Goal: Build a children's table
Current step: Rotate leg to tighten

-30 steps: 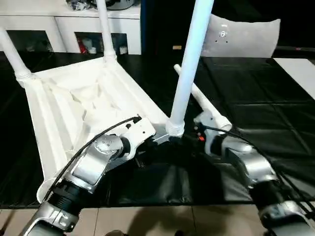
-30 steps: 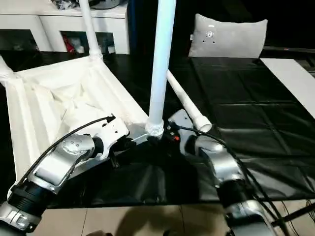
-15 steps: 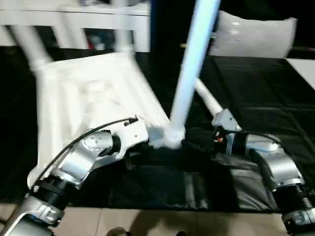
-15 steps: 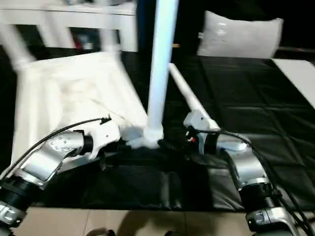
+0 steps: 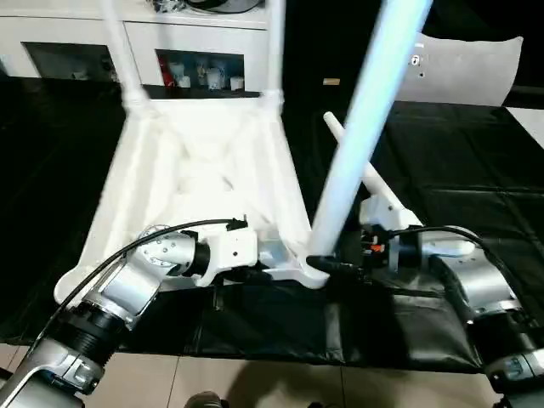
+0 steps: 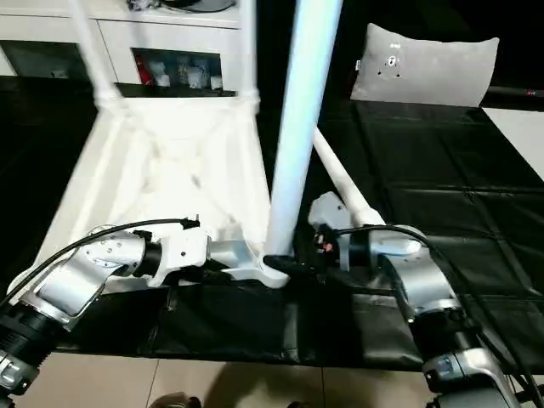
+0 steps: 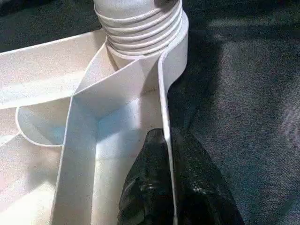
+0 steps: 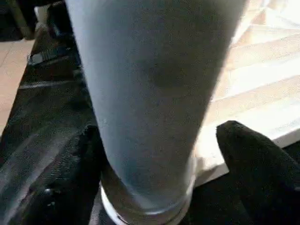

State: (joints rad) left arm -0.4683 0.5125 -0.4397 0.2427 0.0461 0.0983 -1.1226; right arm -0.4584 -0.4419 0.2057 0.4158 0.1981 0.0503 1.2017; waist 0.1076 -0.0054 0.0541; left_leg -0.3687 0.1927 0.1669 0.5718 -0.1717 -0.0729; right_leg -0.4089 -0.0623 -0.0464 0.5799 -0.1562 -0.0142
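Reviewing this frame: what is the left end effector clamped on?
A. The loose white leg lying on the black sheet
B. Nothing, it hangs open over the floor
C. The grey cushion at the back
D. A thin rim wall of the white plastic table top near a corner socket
D: in the left wrist view the left end effector pinches the thin rim wall of the white plastic table top just below the threaded corner socket.

children's table showing all white, ribbed underside | its near leg reading pale blue-white | work table wearing glossy black sheeting | forearms shining silver | fingers showing black | pillow looking light grey | cabinet showing white | floor showing beige tile
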